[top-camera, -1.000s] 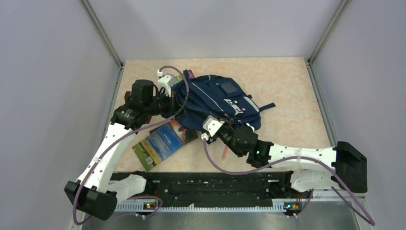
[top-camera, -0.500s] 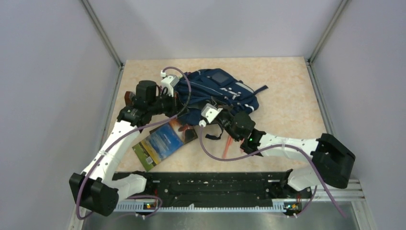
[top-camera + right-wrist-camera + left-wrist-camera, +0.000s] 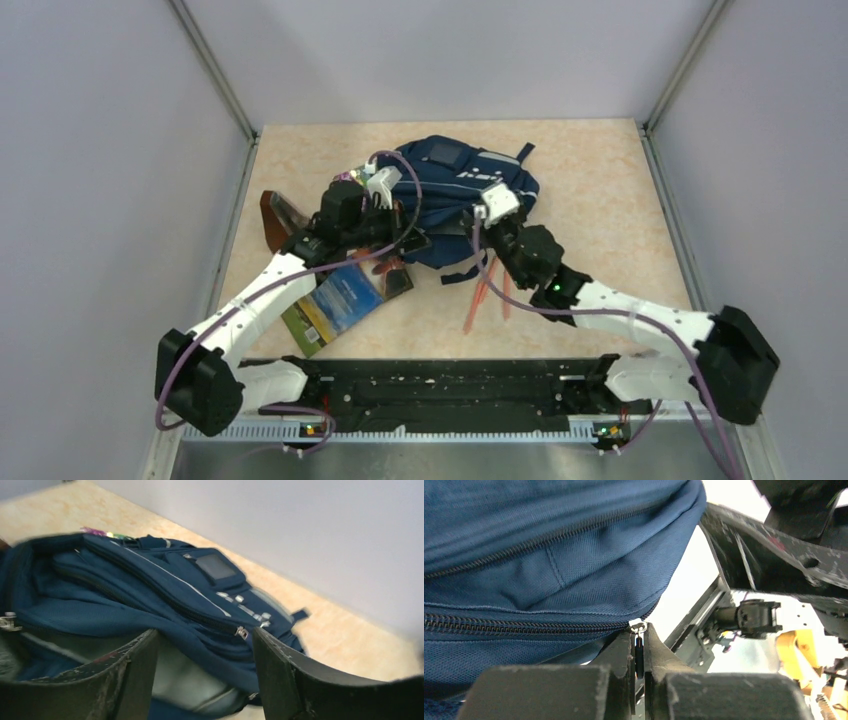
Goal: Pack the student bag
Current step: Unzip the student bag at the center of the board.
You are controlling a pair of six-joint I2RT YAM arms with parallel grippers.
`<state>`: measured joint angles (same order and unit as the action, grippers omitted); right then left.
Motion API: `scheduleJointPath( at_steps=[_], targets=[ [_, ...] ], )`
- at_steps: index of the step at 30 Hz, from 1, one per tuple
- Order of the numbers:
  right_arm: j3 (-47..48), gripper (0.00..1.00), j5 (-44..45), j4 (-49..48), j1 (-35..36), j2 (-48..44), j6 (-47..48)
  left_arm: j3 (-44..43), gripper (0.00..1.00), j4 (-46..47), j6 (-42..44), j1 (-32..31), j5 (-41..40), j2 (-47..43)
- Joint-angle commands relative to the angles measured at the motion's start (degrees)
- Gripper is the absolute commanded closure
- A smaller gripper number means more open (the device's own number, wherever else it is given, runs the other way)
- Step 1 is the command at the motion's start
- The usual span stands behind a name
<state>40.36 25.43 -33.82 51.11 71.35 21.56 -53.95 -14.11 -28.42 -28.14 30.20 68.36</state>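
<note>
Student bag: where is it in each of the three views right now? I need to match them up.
Top external: student bag at the far middle of the table.
Left wrist: its navy fabric and zips fill the upper left; left gripper shut on a zip pull.
Right wrist: across left and centre, beyond the open right gripper.
Shared landmark: dark square patch, in top external and right wrist only.

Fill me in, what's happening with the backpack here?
Left pincer is shut on a zip pull of the student bag. Right pincer is open just over the bag, gripping nothing. A book and two thin orange sticks lie on the table beside the bag, not packed yet.
</note>
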Motion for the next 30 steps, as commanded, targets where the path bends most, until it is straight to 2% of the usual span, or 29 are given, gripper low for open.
scheduleJointPath(
  at_steps=[1,5,7,11,15,21,30],
  targets=[
    [-2.7,0.32,3.7,9.5,-0.6,-12.2,-28.2,-0.1,1.0,13.3,-9.8,-1.9,-0.7,-0.2],
    [-8.4,0.26,7.8,18.6,-0.6,-21.2,-53.3,0.0,1.0,19.5,-13.0,-3.6,-1.3,1.7],
    [-11.6,0.26,6.4,19.1,-0.6,-24.8,-61.5,-0.4,1.0,20.5,-13.6,-4.4,-1.4,3.0],
    [-18.3,0.24,3.0,16.0,-0.6,-30.4,-75.5,0.1,1.0,23.3,-15.6,-5.6,-1.7,4.6],
    [-22.8,0.23,1.1,12.5,-0.6,-30.8,-84.8,1.0,1.0,26.5,-17.8,-6.2,-1.9,5.1],
    [-27.5,0.21,2.4,5.4,-0.6,-27.6,-91.1,0.7,1.0,27.2,-18.2,-7.5,-1.4,6.3],
    [-25.5,0.2,3.8,-1.2,-0.6,-20.3,-89.0,1.3,1.0,27.5,-18.6,-8.7,-0.8,6.0]
  ],
)
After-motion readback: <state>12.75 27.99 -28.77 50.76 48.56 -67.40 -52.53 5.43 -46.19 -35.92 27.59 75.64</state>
